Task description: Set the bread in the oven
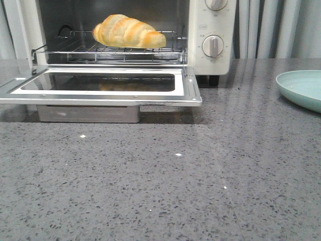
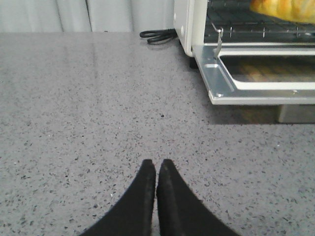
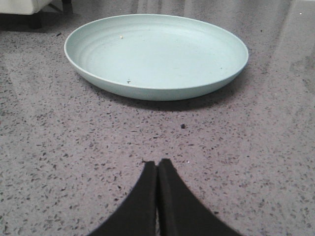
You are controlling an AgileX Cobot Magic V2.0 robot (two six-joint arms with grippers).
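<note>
The golden bread (image 1: pixel 128 31) lies on the wire rack (image 1: pixel 108 50) inside the cream-white oven (image 1: pixel 213 60). The oven's glass door (image 1: pixel 100 85) hangs open, flat over the counter. The bread's edge also shows in the left wrist view (image 2: pixel 283 9), above the open door (image 2: pixel 256 83). My left gripper (image 2: pixel 157 164) is shut and empty over bare counter, to the left of the oven. My right gripper (image 3: pixel 157 163) is shut and empty, just short of the pale green plate (image 3: pixel 156 51). Neither arm shows in the front view.
The pale green plate (image 1: pixel 302 88) sits at the right edge of the grey speckled counter (image 1: pixel 165 186). A black power cord (image 2: pixel 156 36) lies behind the oven's left side. Grey curtains hang at the back.
</note>
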